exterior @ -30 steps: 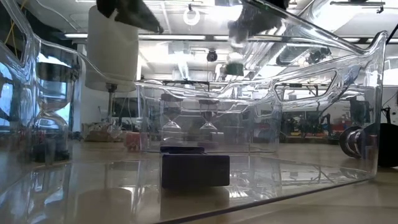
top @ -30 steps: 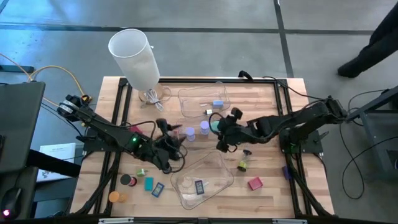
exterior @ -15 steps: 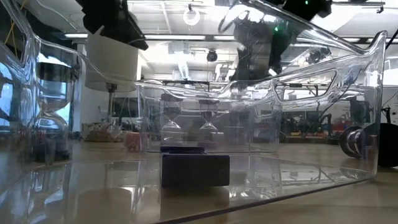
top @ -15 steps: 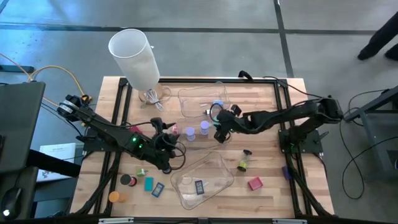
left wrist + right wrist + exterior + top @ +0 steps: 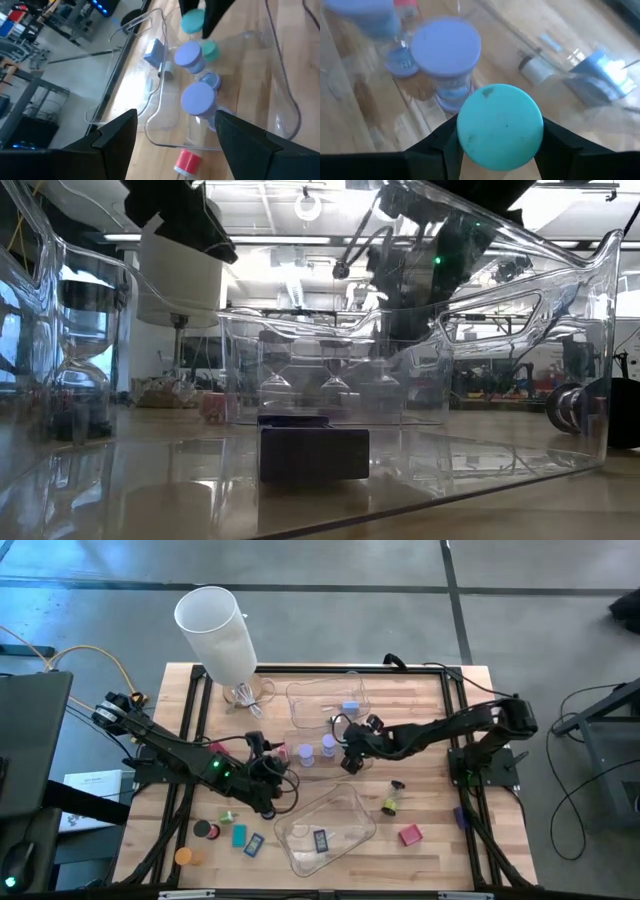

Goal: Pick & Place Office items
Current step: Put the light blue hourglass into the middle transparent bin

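- Teal was the cap of the hourglass [image 5: 500,126] pinched between the fingers of my right gripper [image 5: 349,754]; I held it near the table's middle, just beside the two lilac-capped hourglasses [image 5: 327,747] standing in a clear tray.
- Lilac caps filled my right wrist view, the nearer one [image 5: 448,46] just past the teal cap; a light blue block [image 5: 598,75] lay beyond, inside the far clear tray [image 5: 320,705].
- My left gripper [image 5: 268,758] hung above the table on the other side of the lilac pair, its fingers [image 5: 117,131] spread and gripping nothing; a red-capped piece [image 5: 187,161] lay near it.
- In the near clear tray [image 5: 325,825] rested a dark rectangle [image 5: 320,839].
- Scattered on the near left lay a black cylinder [image 5: 203,829], a teal rectangle [image 5: 239,835] and an orange cylinder [image 5: 184,856]; a pink block [image 5: 410,834] sat on the near right; a white lamp shade [image 5: 215,630] stood at the far left corner.
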Action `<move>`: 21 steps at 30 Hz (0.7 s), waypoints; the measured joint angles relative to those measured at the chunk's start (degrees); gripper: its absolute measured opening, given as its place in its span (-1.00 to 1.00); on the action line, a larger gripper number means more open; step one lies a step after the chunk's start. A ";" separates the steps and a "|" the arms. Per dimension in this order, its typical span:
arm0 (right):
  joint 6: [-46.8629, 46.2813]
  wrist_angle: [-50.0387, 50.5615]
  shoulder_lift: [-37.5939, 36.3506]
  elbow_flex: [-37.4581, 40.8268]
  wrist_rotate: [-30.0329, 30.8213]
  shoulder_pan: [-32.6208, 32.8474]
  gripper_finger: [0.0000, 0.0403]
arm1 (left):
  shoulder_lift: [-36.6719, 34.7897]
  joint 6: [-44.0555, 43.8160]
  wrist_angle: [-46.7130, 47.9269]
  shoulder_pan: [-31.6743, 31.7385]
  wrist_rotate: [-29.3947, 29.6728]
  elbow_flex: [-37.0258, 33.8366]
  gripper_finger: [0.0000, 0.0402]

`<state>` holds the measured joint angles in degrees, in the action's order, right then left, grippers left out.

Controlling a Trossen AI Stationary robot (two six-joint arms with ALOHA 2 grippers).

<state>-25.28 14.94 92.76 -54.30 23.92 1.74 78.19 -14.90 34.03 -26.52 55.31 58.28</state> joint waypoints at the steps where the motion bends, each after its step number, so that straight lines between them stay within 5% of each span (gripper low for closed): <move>1: 0.22 -0.21 0.44 0.00 0.00 -0.23 -0.10 | 0.00 -0.06 -0.08 0.00 -0.57 0.00 0.28; 6: -0.31 -1.16 1.34 -0.15 -0.08 -1.19 -0.09 | 0.00 -1.03 -0.14 0.00 -2.61 0.00 0.28; 15: 0.21 -2.30 1.34 -0.15 -0.96 -0.59 0.39 | 0.00 -1.70 -0.15 -0.25 -4.59 0.00 0.28; 21: 1.37 -1.29 -1.26 0.06 -0.03 -0.61 0.48 | 0.00 -1.69 -0.14 -0.28 -4.60 0.00 0.28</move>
<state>-23.90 13.65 91.51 -54.24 23.89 1.13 78.19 -16.59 33.89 -26.81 50.71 58.28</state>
